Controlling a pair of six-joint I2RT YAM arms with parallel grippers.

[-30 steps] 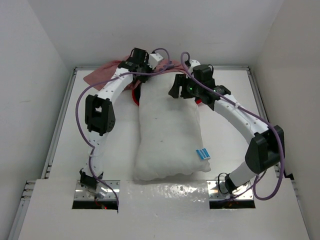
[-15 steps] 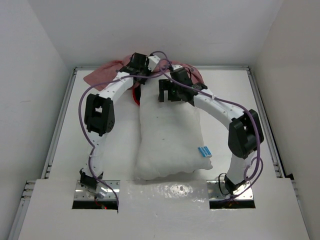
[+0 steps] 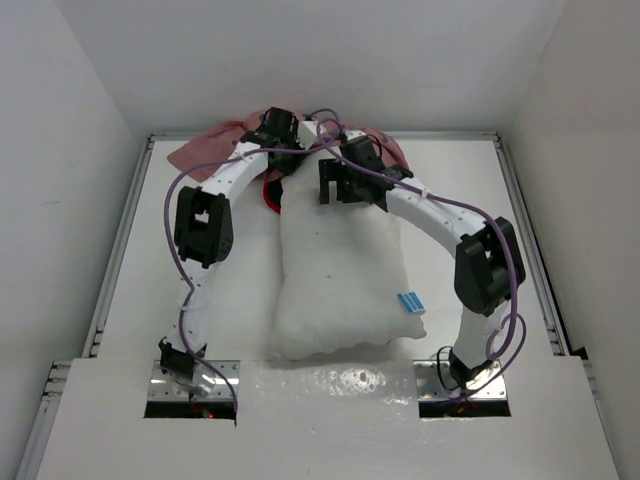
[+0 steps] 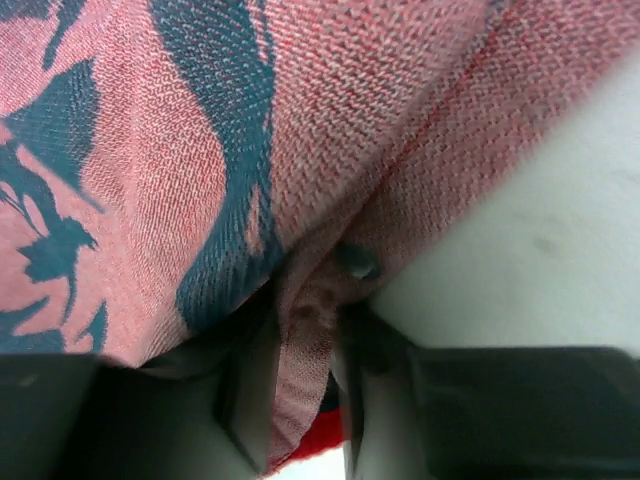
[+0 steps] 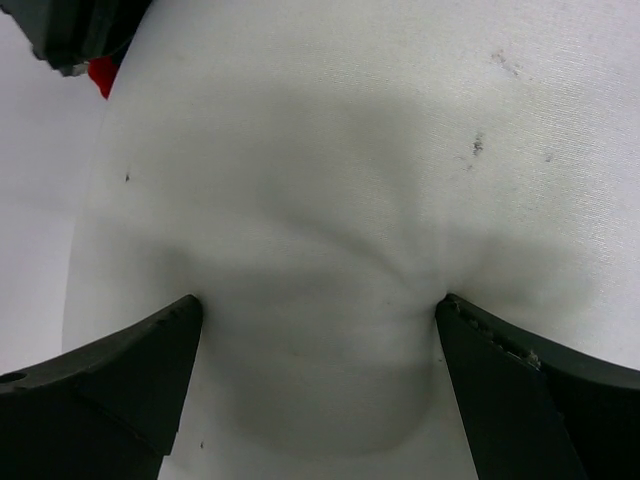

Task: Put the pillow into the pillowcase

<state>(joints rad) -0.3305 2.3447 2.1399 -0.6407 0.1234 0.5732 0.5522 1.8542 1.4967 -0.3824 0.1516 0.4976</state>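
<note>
Blurred pillowcase (image 4: pixel 180 150), cut off top and left; far end of pillow (image 3: pixel 340 270) under right claw (image 3: pixel 337 197).

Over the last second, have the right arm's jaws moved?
Yes. The right gripper has slid left across the far end of the pillow, away from the table's right rail, jaws spread wide.

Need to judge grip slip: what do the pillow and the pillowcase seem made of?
The pillow: smooth matte white cloth over soft stuffing, judging by the dimple and creases between the right fingers. The pillowcase: matte printed woven cloth, perhaps cotton; its diagonal weave shows close up.
</note>
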